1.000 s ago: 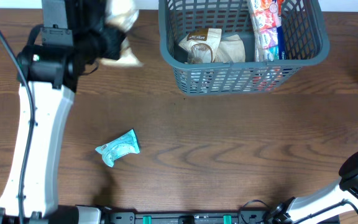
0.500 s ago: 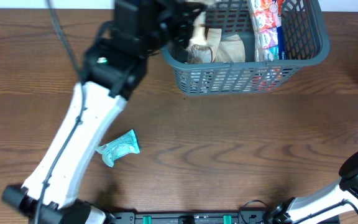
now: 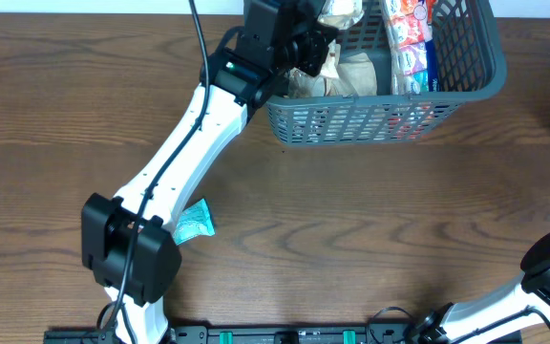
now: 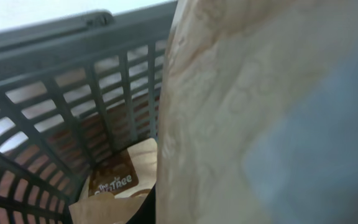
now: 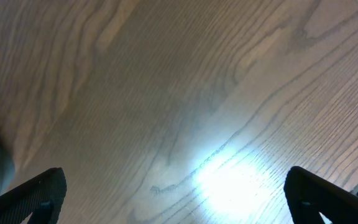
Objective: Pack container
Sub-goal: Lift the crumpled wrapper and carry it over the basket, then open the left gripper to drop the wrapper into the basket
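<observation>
— Over the left end of the container [image 3: 380,98], what is carried by the left gripper [image 3: 325,21]?
— A cream packet [image 3: 344,11] is held above the basket's interior, just inside the left wall. The fingers are hidden behind it in the wrist view, so the closure is judged from the packet hanging there, not seen directly.

— Location of the container?
— It is set at the far edge of the table [image 3: 399,210], right of centre, upright and open-topped.

— Handling, as judged?
— The container is taken to be stiff and light for its bulk; its thick rim would be the place to grip, though no lift seems called for. The packet looks soft, crinkled and light. A gentle hold near its edge is advised, since the contents may crush.

— Room inside?
— A brown-labelled packet [image 4: 114,182] lies on the floor at the left; red-and-white packets [image 3: 409,33] stand along the right. Open floor is left between them. The lattice wall is close beside the packet, so snagging on the rim is the risk noted.

— Other items?
— A teal packet [image 3: 196,222] lies on the table, well apart from the basket. The right gripper [image 5: 176,186] is parked near the table's near-right corner, jaws spread wide, nothing between them.
</observation>
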Motion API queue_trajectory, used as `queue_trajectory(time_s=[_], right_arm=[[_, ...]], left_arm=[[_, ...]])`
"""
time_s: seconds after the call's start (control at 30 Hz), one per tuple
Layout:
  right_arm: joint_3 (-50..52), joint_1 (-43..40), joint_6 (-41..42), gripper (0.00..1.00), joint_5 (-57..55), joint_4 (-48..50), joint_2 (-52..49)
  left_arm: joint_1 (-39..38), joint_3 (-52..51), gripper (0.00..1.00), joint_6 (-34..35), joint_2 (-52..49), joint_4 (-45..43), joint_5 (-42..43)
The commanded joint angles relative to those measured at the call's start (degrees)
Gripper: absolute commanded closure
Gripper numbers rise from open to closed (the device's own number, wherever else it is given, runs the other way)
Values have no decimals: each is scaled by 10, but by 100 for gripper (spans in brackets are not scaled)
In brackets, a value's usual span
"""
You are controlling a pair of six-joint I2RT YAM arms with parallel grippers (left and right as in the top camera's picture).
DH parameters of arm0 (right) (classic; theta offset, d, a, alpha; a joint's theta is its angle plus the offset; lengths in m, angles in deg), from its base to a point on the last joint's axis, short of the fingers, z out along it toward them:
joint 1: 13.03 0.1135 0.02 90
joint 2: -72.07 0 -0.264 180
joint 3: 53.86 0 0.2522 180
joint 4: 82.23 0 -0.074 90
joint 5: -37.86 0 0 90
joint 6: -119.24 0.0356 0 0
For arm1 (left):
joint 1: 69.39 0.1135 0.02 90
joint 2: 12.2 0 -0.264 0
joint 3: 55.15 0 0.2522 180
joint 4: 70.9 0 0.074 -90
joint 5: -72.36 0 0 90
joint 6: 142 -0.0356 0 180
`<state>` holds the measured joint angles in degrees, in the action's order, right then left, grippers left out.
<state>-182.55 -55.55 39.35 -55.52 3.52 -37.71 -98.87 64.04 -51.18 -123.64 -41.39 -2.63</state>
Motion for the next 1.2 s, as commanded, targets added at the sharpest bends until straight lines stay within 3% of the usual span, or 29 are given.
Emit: queue_trajectory(time_s=[0.0,0.3,0.4,0.47,0.5,0.73,0.97,1.17], right_arm=[[3,-3,6,1,4,-1,0],[3,-3,6,1,5,-1,0],[3,-3,6,1,7,-1,0],[3,-3,6,1,7,-1,0],[3,-3,6,1,7,-1,0],[3,-3,6,1,7,-1,0],[3,-3,6,1,7,-1,0],[3,-3,6,1,6,-1,0]], left_arm=[[1,10,94,10,4,-6,-1],[1,8,93,10,2,17,-12],[2,8,89,10,2,21,-12],[1,8,83,10,2,21,-12],[1,8,75,10,2,21,-12],[1,8,72,10,2,20,-12],[1,8,52,10,2,15,-31],[2,9,40,9,8,4,-83]])
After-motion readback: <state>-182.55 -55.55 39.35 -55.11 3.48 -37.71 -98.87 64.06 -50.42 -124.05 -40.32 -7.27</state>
